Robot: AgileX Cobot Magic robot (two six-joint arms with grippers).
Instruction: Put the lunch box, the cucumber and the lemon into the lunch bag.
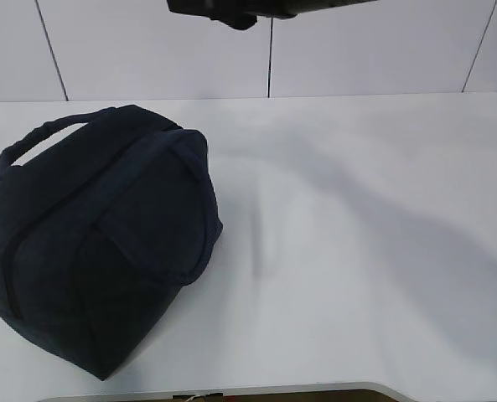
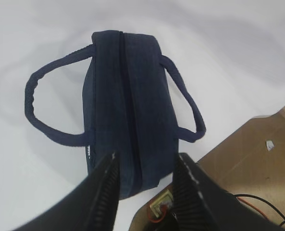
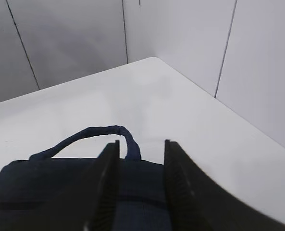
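Below the parted, empty jaws of the left gripper point(image 2: 144, 185): one bag point(image 2: 128, 110), zipper run shut along its top, two handles splayed to the sides. Under the right gripper point(image 3: 141, 183), likewise parted and empty, the same bag's far end. No box, cucumber or lemon anywhere in view: probably packed already, though not checkable through the fabric. Nothing visibly left to load.

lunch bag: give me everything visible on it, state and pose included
The lunch bag is a boxy dark navy fabric bag sitting on the left of the white table, near its front edge. Its top zipper runs lengthwise and looks closed; no lining or contents show. Two padded strap handles flop outward, one on each side. Nothing touches it but the table; both grippers hang above it, apart.
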